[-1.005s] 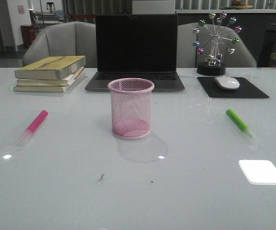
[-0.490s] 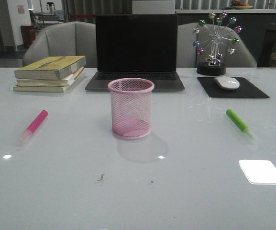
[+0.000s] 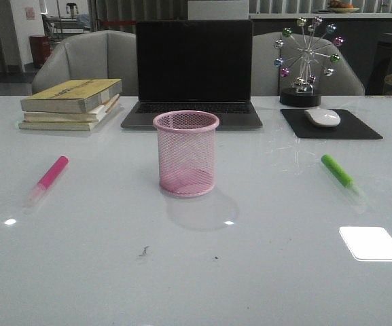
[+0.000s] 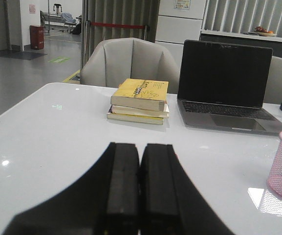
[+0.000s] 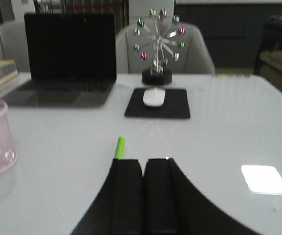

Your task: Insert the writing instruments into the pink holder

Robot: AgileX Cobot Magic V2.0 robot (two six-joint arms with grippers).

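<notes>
Pink marker (image 3: 50, 174) front-only (both wrist views: closed fingers, pink holder (image 3: 186, 153)).

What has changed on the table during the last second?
Nothing visibly changed. The pink highlighter and the green highlighter lie flat on either side of the upright pink holder, which has no marker in it. No arm shows in the front view.

Nothing has changed: both markers, the holder and everything else lie as before
</notes>
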